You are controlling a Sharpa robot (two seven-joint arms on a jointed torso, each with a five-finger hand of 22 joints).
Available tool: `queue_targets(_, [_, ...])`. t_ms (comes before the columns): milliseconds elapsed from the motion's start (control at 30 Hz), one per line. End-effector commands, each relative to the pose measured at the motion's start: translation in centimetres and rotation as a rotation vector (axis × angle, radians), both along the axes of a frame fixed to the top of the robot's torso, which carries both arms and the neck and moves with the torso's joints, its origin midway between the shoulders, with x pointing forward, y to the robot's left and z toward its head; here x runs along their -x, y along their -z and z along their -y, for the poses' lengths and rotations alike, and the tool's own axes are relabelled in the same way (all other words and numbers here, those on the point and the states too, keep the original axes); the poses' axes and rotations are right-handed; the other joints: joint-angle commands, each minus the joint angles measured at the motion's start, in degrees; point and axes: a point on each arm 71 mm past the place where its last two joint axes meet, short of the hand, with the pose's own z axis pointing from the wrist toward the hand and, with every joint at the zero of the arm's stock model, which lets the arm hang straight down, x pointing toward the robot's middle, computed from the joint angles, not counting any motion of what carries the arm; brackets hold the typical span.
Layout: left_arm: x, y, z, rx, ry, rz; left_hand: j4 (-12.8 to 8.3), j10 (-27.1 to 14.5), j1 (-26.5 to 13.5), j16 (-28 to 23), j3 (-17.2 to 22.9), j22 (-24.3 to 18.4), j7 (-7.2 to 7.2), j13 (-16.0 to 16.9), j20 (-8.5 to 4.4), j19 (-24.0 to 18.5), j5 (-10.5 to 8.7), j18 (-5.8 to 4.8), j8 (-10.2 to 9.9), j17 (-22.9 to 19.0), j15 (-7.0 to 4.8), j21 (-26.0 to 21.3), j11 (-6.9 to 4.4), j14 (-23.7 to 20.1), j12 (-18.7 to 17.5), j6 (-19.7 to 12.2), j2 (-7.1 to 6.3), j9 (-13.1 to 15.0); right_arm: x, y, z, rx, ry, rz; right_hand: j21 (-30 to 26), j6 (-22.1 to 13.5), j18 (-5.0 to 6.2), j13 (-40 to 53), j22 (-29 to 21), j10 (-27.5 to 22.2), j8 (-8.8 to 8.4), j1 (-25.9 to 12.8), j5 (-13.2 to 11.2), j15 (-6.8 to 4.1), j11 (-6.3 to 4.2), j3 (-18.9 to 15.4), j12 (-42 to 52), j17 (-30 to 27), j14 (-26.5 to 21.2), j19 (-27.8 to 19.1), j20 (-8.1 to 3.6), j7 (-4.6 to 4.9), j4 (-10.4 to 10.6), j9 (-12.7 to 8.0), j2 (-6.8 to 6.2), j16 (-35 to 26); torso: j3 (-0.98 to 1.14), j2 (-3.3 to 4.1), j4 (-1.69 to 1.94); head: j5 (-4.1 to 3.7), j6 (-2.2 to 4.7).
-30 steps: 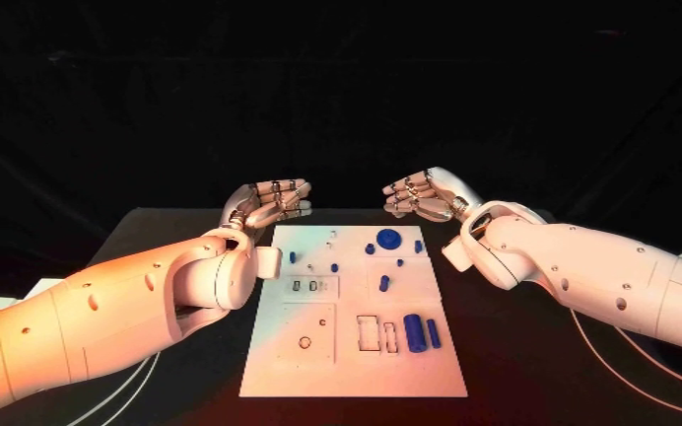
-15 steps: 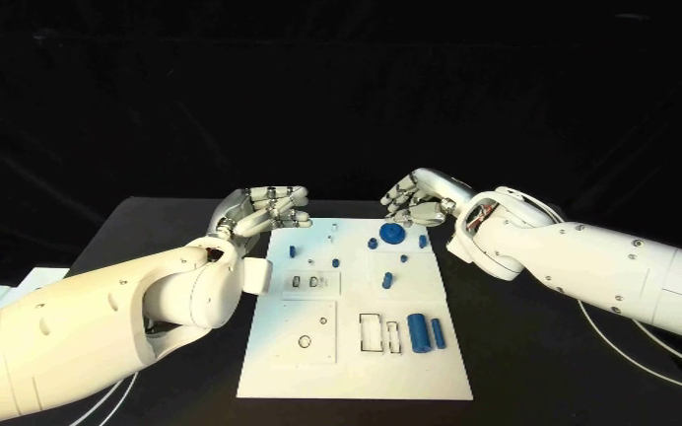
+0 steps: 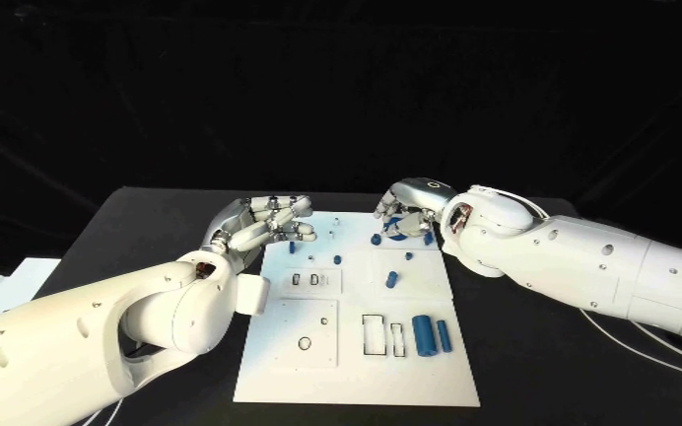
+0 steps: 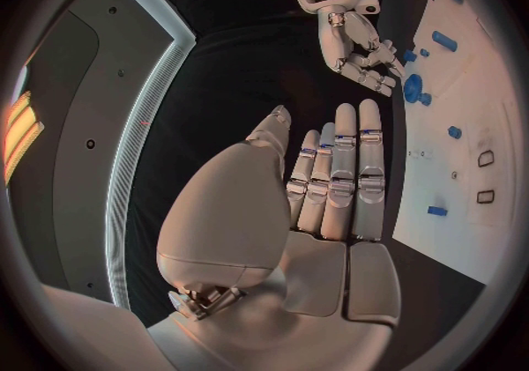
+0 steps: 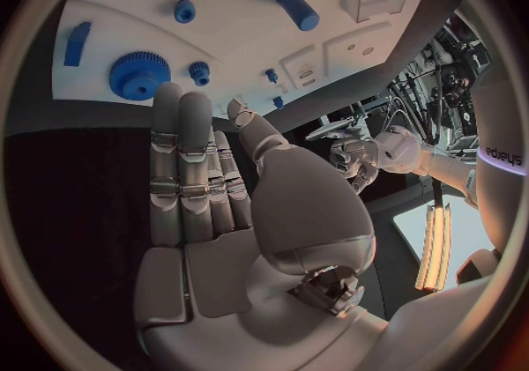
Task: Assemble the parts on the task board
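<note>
Right hand empty, fingers straight, just short of large blue gear.

The task board lies in the middle of the table, its long side running away from the robot. The left hand sits at the board's far left corner, the right hand over its far right corner, above the large gear and the small gear beside it. Two cylinders lie side by side near the board's right edge, closer to the robot, with a peg standing farther in, toward the board's middle.
</note>
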Motion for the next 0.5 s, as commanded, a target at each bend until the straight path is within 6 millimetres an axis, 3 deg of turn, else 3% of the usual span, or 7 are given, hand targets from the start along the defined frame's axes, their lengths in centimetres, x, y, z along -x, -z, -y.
queue_targets(33, [0.24,-0.37,0.31,0.015,0.028,0.002,-0.4,0.1,-0.2,-0.4,-0.1,0.1,0.18,0.0,0.02,0.0,-0.23,0.85,-0.3,0.0,-0.04,0.3,0.16,-0.5,-0.4,0.1,0.16,0.0,-0.03,0.37,-0.22,0.108,-0.006,-0.004,4.2,0.2,0.01,0.0,2.8,-0.6,-0.16,-0.8,-0.4,-0.35,-0.18,0.9,-0.1,11.0,2.2,-0.6,0.27,-0.05,0.0,0.0,-0.16,11.7,-0.01,1.36,0.52,-0.26,0.05])
queue_targets(233, [0.29,-0.5,0.37,0.016,0.032,0.002,-0.4,0.1,-0.2,-0.4,-0.1,0.1,0.19,0.0,0.03,-0.1,-0.23,0.84,-0.4,0.1,-0.02,0.3,0.18,-0.6,-0.4,0.1,0.15,0.0,-0.12,0.36,-0.45,0.131,-0.012,-0.005,11.4,0.3,-0.42,0.0,10.1,-1.0,-0.16,-1.1,-0.6,-0.03,0.1,1.7,-0.1,19.7,1.9,-0.9,0.42,-0.13,0.1,0.0,-0.36,20.2,0.04,2.08,0.48,-0.54,0.18])
queue_targets(500, [0.31,-0.52,0.37,0.017,0.035,-0.001,-0.5,0.0,-0.2,-0.5,-0.1,0.1,0.2,0.0,0.04,-0.1,-0.23,0.83,-0.4,0.2,0.0,0.3,0.2,-0.7,-0.5,0.1,0.14,0.0,-0.42,0.48,-0.48,0.156,0.004,-0.009,14.4,0.2,-0.79,0.0,13.3,-1.2,-0.16,-1.3,-0.7,-0.2,0.15,2.0,-0.2,21.7,1.5,-0.9,0.75,-0.22,0.4,0.0,-0.28,22.3,0.17,3.0,0.48,-0.65,0.2])
